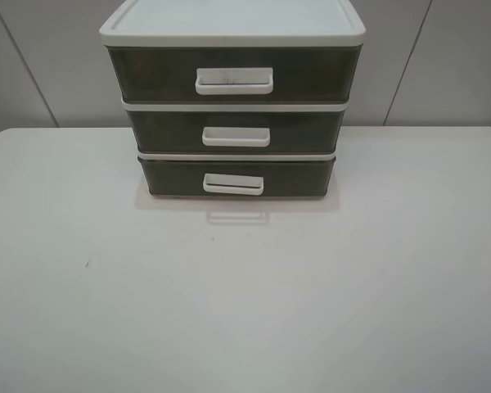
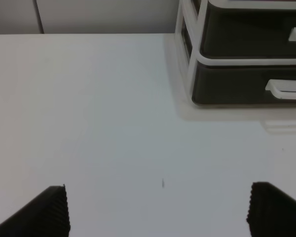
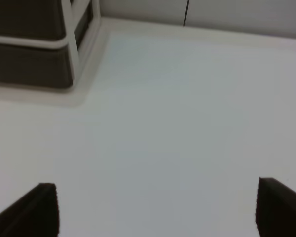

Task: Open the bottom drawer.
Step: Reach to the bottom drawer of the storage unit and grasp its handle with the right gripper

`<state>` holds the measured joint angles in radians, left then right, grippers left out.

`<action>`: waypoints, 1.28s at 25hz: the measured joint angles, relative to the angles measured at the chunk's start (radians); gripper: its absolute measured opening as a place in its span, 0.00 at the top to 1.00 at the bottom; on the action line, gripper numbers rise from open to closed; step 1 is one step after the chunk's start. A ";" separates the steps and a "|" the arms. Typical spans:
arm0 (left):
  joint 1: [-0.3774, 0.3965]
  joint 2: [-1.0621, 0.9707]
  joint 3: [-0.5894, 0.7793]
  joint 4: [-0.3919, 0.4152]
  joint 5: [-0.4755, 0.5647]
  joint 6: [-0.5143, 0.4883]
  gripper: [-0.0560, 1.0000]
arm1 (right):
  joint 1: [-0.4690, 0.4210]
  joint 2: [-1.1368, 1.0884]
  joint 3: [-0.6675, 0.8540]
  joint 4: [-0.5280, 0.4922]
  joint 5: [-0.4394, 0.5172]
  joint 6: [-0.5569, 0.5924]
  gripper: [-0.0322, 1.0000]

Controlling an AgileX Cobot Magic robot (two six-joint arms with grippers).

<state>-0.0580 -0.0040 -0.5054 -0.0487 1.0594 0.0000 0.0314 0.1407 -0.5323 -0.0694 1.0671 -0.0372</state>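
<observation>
The white-framed drawer unit (image 1: pixel 232 33) stands at the back middle of the white table (image 1: pixel 245 295). Its bottom drawer (image 1: pixel 172 176) is smoky brown, shut flush, with a white loop handle (image 1: pixel 233 184). The middle drawer (image 1: pixel 164 129) and top drawer (image 1: pixel 155 74) above it are also shut. Neither gripper shows in the exterior view. In the left wrist view my left gripper (image 2: pixel 158 212) is open and empty over bare table, with the bottom drawer (image 2: pixel 232 84) far ahead. In the right wrist view my right gripper (image 3: pixel 155 212) is open and empty, with the bottom drawer's corner (image 3: pixel 29 66) ahead.
Grey wall panels (image 1: pixel 49 57) stand behind the table. The table's far edge runs level with the unit's middle drawer in the exterior view. A small dark speck (image 1: pixel 87 264) lies on the table at the left.
</observation>
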 joint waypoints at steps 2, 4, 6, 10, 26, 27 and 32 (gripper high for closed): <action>0.000 0.000 0.000 0.000 0.000 0.000 0.24 | 0.000 0.111 -0.033 0.000 0.001 0.000 0.20; 0.000 0.000 0.000 0.000 0.000 0.000 0.24 | 0.003 0.245 -0.076 0.000 -0.004 0.000 0.20; 0.000 0.000 0.000 0.000 0.000 0.000 0.24 | 0.034 0.362 -0.120 0.000 -0.033 0.000 0.20; 0.000 0.000 0.000 0.000 0.000 0.000 0.24 | 0.219 0.583 -0.162 -0.078 -0.208 0.000 0.20; 0.000 0.000 0.000 0.000 0.000 0.000 0.24 | 0.801 1.311 -0.169 -0.542 -0.830 0.000 0.20; 0.000 0.000 0.000 0.000 0.000 0.000 0.24 | 0.801 1.348 -0.169 -0.582 -0.846 0.000 0.20; 0.000 0.000 0.000 0.000 0.000 0.000 0.24 | 0.787 1.537 -0.186 -0.761 -0.882 -0.001 0.20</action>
<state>-0.0580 -0.0040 -0.5054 -0.0487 1.0594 0.0000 0.8182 1.6781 -0.7188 -0.8307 0.1851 -0.0381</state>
